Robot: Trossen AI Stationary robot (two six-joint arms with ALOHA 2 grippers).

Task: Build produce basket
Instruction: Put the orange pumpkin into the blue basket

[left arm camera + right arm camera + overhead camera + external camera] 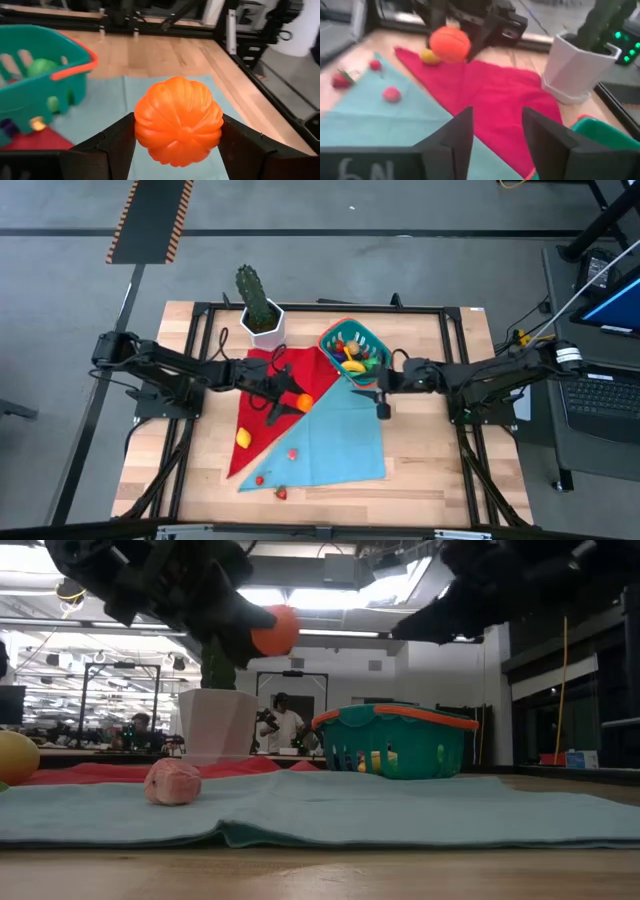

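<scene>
- The left gripper (297, 402) holds the orange (178, 126), a ribbed toy fruit, pinched between its two fingers (117, 145); the fruit is lifted clear of the cloths, as the low view shows.
- The basket (352, 352) stands on the table beside the white pot (264, 323) with its cactus (252, 288); it already contains several pieces of produce, yellow and green among them.
- The right gripper (381, 394) hangs just beside the basket's near edge, its jaws parted with nothing between them.
- Remaining produce lies on the teal cloth (340, 440) and the red cloth (262, 370): a lemon (243, 438), a pink piece (292, 452), and small red berries (281, 493) near the front edge.
- Risk, slip: the orange is round and smooth-ribbed, gripped across its middle only; a quick swing could let it roll out of the fingers and across the table.
- Risk, collision: the right gripper sits close to the likely path to the basket; the two arms could meet unless the right one clears.
- Risk, overflow: the basket looks fairly full; a release from height could bounce the orange off the pieces inside or off the orange-red rim.
- Risk, displacement: contact with the rim could push or tip the light basket.
</scene>
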